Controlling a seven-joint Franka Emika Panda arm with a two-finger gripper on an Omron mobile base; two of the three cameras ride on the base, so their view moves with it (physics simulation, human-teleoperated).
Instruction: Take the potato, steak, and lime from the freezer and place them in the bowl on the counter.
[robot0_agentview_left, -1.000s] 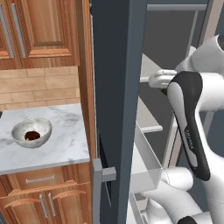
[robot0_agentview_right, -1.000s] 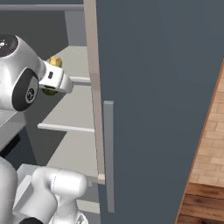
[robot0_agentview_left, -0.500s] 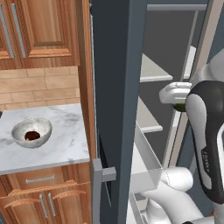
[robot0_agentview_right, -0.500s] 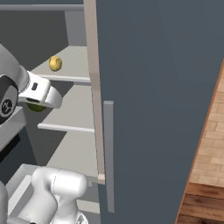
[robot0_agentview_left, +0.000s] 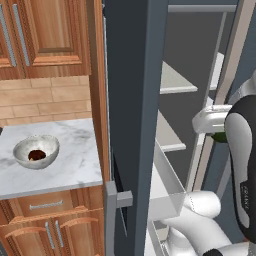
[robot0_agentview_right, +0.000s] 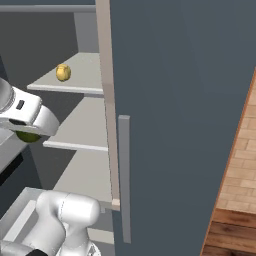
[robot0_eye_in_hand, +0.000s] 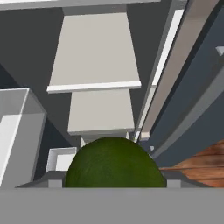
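My gripper (robot0_agentview_left: 216, 132) is shut on the lime (robot0_agentview_left: 219, 136), a dark green ball held under the white hand in front of the open freezer (robot0_agentview_left: 190, 65). From the right, the lime (robot0_agentview_right: 27, 136) peeks out below the gripper (robot0_agentview_right: 25, 131), level with the middle shelf. The same green ball (robot0_eye_in_hand: 114, 165) bulges at the bottom of the hand view, between the fingertips. The yellow-tan potato (robot0_agentview_right: 63, 72) lies on the upper shelf. Left of the freezer, the bowl (robot0_agentview_left: 22, 150) stands on the marble counter (robot0_agentview_left: 75, 162) with the dark steak (robot0_agentview_left: 35, 155) inside.
The slate-grey freezer door (robot0_agentview_left: 134, 100) stands open between the arm and the counter, its bar handle (robot0_agentview_right: 124, 175) facing me. Grey shelves (robot0_eye_in_hand: 94, 52) and a white drawer (robot0_agentview_left: 165, 192) lie below the hand. Wooden cabinets (robot0_agentview_left: 45, 30) hang above the counter.
The hand has pulled back from the upper shelf and sunk to the middle shelf's level, carrying the lime. The potato stays on its shelf.
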